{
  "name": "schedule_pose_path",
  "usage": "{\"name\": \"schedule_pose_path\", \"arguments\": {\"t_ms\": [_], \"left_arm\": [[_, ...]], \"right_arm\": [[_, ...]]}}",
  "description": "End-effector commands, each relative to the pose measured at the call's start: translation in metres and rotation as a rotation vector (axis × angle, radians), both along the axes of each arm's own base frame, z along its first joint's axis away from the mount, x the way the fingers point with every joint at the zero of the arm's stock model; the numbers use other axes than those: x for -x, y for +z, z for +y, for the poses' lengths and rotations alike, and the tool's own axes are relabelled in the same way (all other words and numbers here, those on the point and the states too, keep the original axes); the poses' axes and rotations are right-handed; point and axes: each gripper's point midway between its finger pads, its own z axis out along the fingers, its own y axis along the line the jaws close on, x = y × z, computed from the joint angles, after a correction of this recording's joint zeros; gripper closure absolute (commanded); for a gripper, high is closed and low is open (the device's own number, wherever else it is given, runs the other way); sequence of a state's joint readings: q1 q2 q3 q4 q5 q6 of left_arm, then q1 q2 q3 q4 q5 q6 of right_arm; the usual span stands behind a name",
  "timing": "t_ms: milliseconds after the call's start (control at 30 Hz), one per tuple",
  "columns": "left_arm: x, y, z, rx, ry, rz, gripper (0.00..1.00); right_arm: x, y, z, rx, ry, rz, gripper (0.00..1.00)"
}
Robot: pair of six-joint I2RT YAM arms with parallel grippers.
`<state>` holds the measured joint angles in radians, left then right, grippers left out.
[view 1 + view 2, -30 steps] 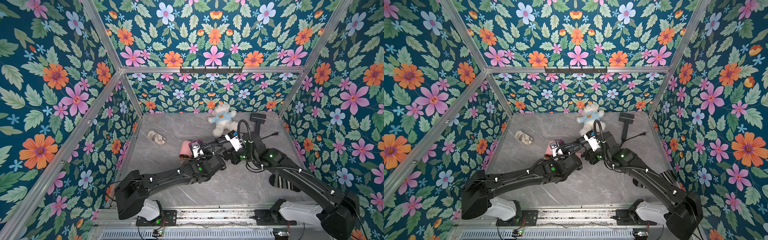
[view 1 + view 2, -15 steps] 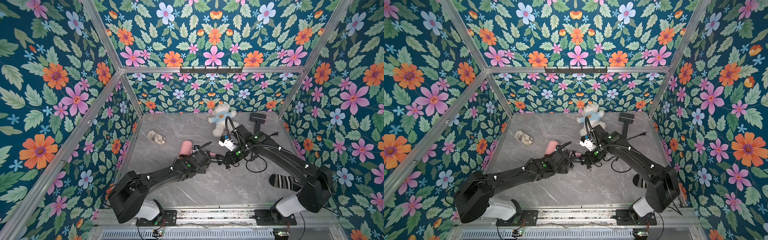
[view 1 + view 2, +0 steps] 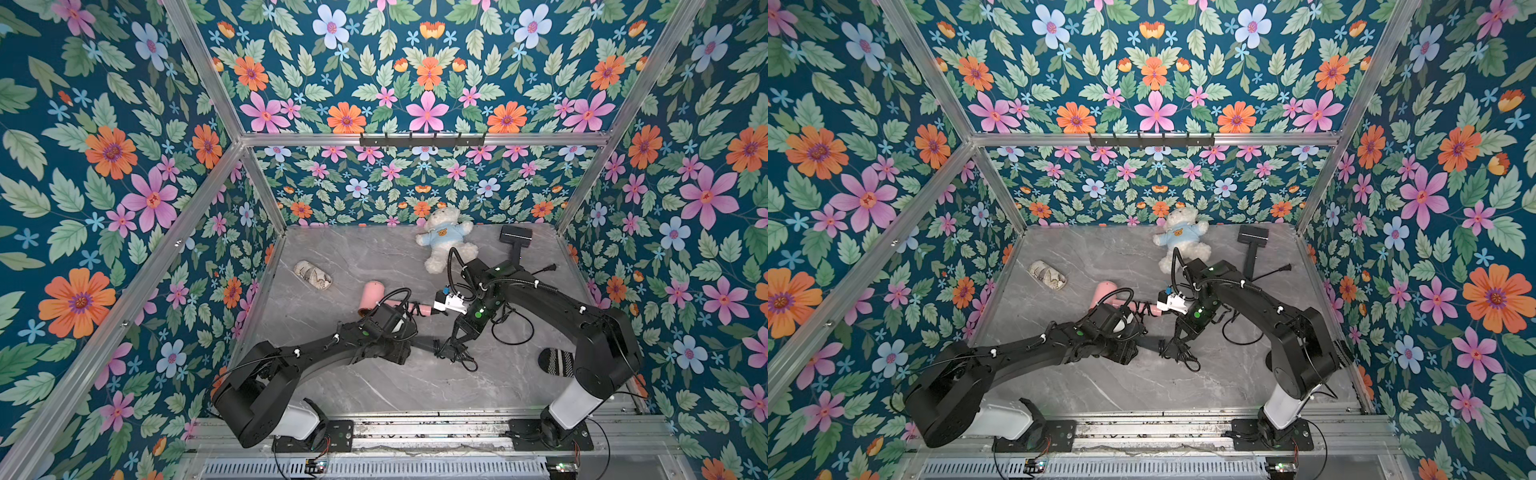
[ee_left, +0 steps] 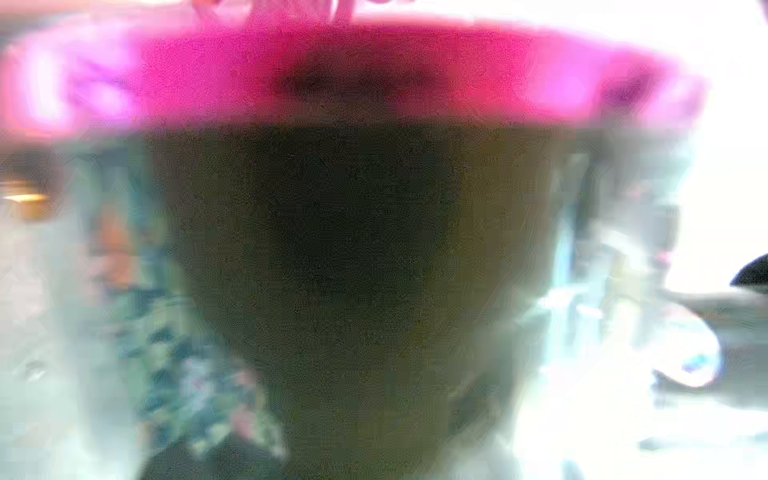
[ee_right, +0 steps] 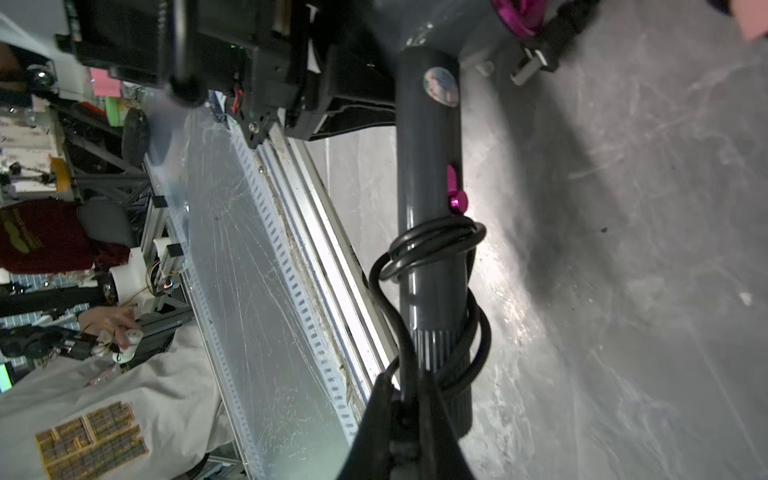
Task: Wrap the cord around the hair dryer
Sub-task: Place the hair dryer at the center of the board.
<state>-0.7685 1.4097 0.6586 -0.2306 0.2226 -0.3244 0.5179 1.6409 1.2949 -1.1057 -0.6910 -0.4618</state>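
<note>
The hair dryer point(image 5: 428, 166), grey with magenta details, is held level a little above the table point(image 3: 374, 386), near its middle and between the two arms; its shadow is seen on the marble below. Its head is clamped in the left gripper point(image 3: 402, 352), whose jaws are closed on it. The left wrist view is filled by a blurred dark body with a magenta rim, so the exact contact cannot be read there. The handle point(image 3: 422, 344) points toward the right gripper point(image 5: 405, 386), which is pinched narrow on the cord point(image 5: 432, 241) just at the free end of the handle. A few turns are already laid around the handle, rather loosely, beyond the magenta switch. The rest of the cord lies as a slack loop on the table by the right arm, and the plug point(image 3: 550, 268) rests far back, near the right wall.

The dryer is judged to be rigid, smooth plastic, not heavy, with most weight in the head. It is therefore best taken at the head, so that the handle is left free for winding. The cord is judged to be limp but a little springy and rubbery. Loose turns can open or slide off the smooth handle, so the cord is best gripped close to the last turn and kept under light tension, not near the plug.
</note>
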Motion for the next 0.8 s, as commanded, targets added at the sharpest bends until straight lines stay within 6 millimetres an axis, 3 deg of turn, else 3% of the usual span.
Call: {"name": "schedule_pose_path", "arguments": {"t_ms": [0, 200, 300, 333, 567, 767], "left_arm": [[0.015, 0.011, -0.021, 0.122, -0.167, 0.023, 1.0], [0.008, 0.008, -0.014, 0.089, -0.138, -0.006, 1.0], [0.003, 0.005, -0.005, 0.034, -0.108, -0.02, 1.0], [0.002, 0.005, -0.002, 0.013, -0.099, -0.024, 1.0], [-0.012, 0.008, 0.017, -0.127, -0.016, -0.022, 1.0], [-0.021, -0.015, 0.037, -0.285, 0.069, 0.029, 1.0]], "right_arm": [[-0.003, 0.01, 0.001, -0.081, 0.074, -0.11, 1.0], [-0.027, -0.018, -0.005, -0.01, 0.02, -0.206, 1.0], [-0.031, -0.033, -0.002, 0.008, 0.005, -0.169, 1.0], [-0.032, -0.048, 0.0, 0.019, 0.002, -0.126, 1.0], [-0.045, -0.077, 0.014, -0.004, -0.013, -0.07, 1.0], [-0.06, -0.099, 0.02, 0.053, -0.018, -0.039, 1.0]]}}
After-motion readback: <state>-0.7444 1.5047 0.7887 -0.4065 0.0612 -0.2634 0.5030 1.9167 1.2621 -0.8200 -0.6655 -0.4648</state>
